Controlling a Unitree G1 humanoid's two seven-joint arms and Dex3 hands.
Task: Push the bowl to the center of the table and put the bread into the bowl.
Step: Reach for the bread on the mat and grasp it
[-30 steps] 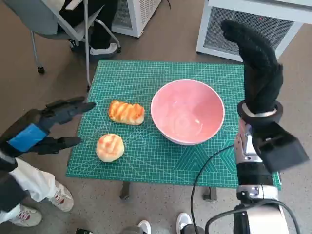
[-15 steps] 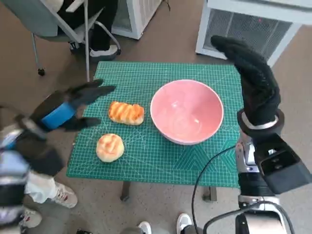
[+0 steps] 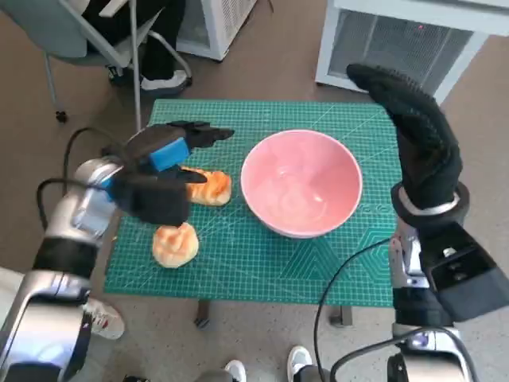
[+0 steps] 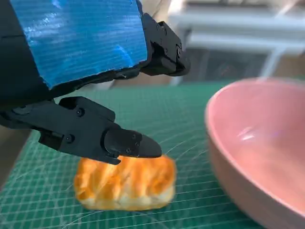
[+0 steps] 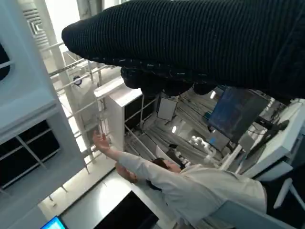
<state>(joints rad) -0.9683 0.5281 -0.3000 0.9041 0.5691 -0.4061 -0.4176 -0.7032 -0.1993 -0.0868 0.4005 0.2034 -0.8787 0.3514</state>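
The left hand (image 3: 163,155) hovers spread and empty above the long bread (image 3: 208,186), left of the bowl (image 3: 301,181). Closing off-center could push the bread away. The right hand (image 3: 417,135) is raised, spread, holding nothing.

1. The head view is looking steeply down on the table (image 3: 262,263) from above.
2. The left wrist view is sitting close and low behind the left hand (image 4: 81,71), sharing the bowl (image 4: 259,152) and bread (image 4: 126,183) with it.
3. The right wrist view is facing away toward a person (image 5: 190,183).
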